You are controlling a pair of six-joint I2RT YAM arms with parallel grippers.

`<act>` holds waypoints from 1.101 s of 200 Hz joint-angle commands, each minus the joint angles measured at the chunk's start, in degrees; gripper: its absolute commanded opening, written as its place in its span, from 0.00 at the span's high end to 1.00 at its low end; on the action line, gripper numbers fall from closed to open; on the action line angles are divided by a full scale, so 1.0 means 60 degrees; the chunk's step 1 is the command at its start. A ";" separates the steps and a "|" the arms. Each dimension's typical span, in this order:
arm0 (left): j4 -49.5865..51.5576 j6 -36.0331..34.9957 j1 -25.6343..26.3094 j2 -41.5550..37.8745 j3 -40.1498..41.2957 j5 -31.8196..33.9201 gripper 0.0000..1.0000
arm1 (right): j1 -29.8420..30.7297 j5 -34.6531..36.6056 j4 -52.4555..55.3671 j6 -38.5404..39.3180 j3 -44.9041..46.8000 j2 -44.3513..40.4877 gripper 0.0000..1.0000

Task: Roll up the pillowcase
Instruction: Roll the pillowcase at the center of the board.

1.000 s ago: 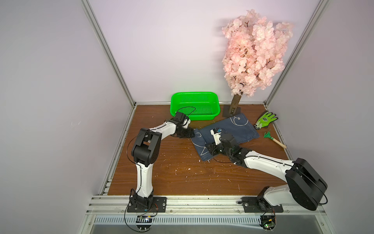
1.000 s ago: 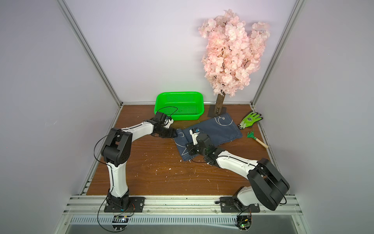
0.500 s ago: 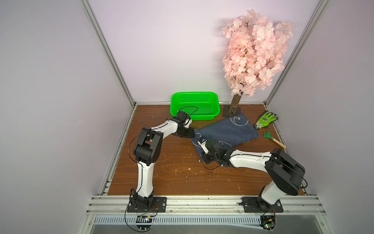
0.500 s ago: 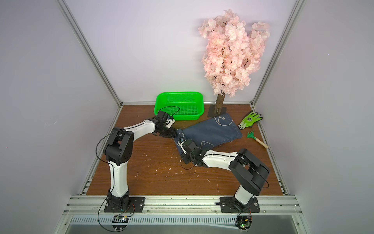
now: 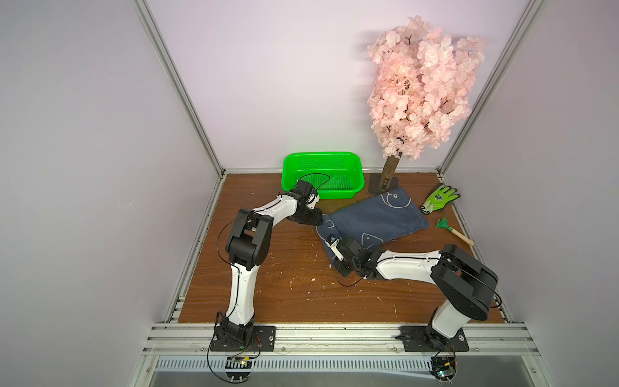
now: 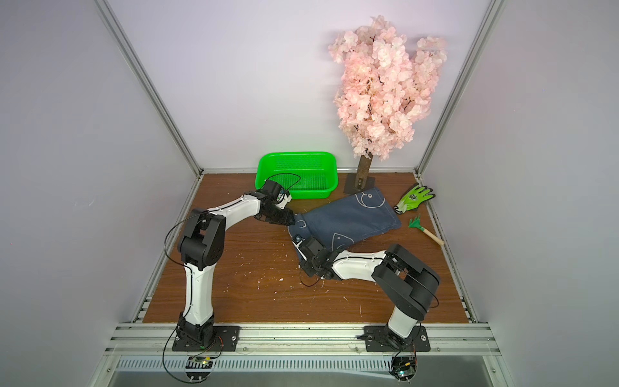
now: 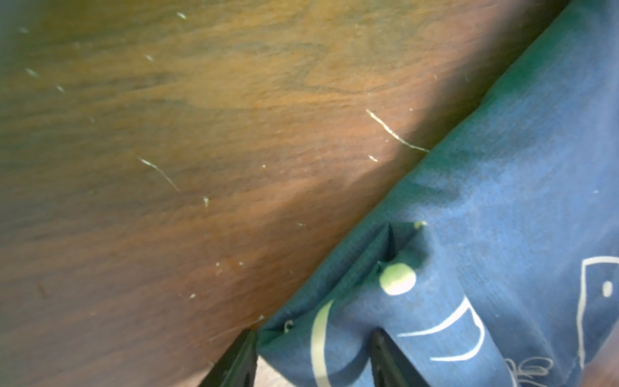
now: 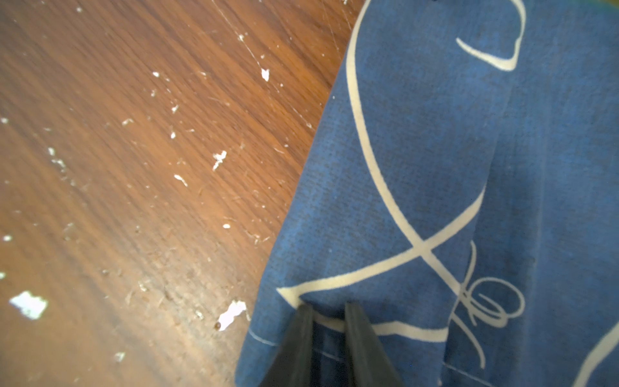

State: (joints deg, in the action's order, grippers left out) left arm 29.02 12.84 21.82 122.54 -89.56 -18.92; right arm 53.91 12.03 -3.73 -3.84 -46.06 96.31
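The navy pillowcase (image 5: 378, 214) (image 6: 348, 217), printed with white fish outlines, lies spread across the middle-right of the wooden table. At its far-left corner sits my left gripper (image 5: 318, 219) (image 7: 313, 338). Its jaws stand fairly wide, open around a bunched fold of that pillowcase (image 7: 502, 201) corner. My right gripper (image 5: 335, 248) (image 8: 330, 311) is at the near-left corner, jaws narrow, slightly open over the hem of the pillowcase (image 8: 435, 150). The fingertips of both grippers are hidden in both top views.
A green basket (image 5: 321, 154) stands at the back, just behind my left wrist. A pink blossom tree (image 5: 422, 87) stands on its base at the back right. A green-and-white glove (image 5: 438, 197) and a small rake (image 5: 454, 229) lie right of the cloth. White crumbs dot the table (image 5: 301, 278).
My right gripper has turned and come down at the cloth's near-left corner. The folded-over part now lies flat. The left gripper has stayed at its corner.
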 commanded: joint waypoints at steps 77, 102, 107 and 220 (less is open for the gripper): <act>0.1023 -0.0584 0.0113 0.0783 0.0264 0.0811 0.49 | 0.1145 0.1208 0.0765 0.0324 -0.1868 0.0166 0.36; 0.1097 -0.0617 0.0107 0.0859 0.0206 0.0685 0.49 | 0.1166 0.2431 0.1004 0.0355 -0.2484 0.1016 0.32; 0.1097 -0.0626 0.0105 0.0873 0.0205 0.0641 0.49 | 0.1163 0.2653 0.1100 0.0361 -0.2632 0.1171 0.32; 0.1441 -0.0897 0.0083 0.1102 -0.0132 0.0339 0.52 | 0.1207 0.5017 0.2236 0.1198 -0.3347 0.2720 0.44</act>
State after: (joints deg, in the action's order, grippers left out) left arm 32.25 8.51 22.17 123.98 -91.98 -17.98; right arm 60.95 37.80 7.11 0.69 -65.76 111.26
